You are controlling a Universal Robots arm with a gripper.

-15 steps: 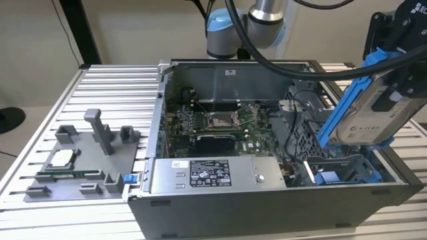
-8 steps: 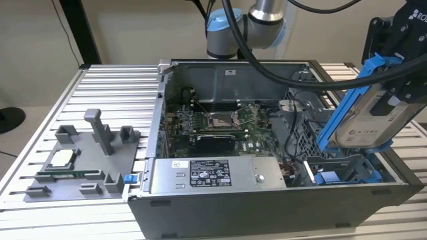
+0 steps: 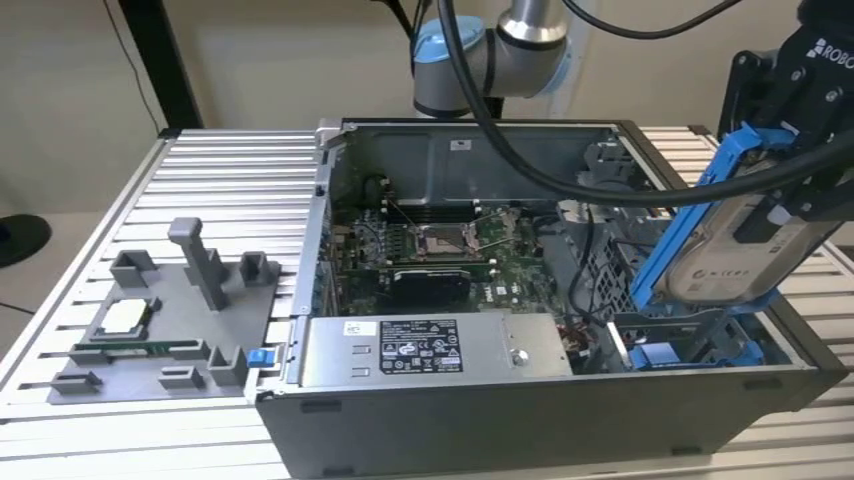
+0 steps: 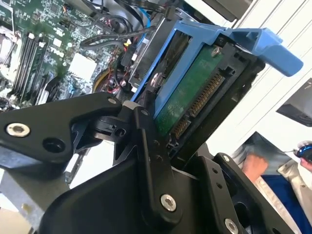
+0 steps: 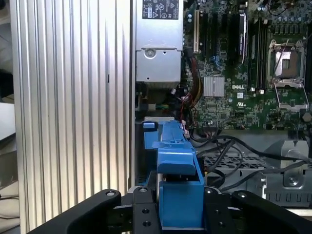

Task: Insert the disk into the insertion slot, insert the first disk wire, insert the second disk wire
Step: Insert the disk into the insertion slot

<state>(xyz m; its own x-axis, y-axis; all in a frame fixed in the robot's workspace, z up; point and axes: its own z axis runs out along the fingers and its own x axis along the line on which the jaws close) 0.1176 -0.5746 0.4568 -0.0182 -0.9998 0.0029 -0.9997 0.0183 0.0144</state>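
One end effector point(image 3: 787, 190) holds disk point(image 3: 721, 262) tilted.

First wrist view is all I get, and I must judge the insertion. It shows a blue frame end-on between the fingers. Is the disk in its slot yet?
Observer: No. In the exterior view the gripper holds the disk tilted, most of it above the case, over the insertion slot.
Operator: Which way does the label face?
Observer: Toward the exterior camera; the second wrist view shows the green circuit board on the other side.
Operator: Anyone nearby?
Observer: Yes, a person's hand shows in the second wrist view.
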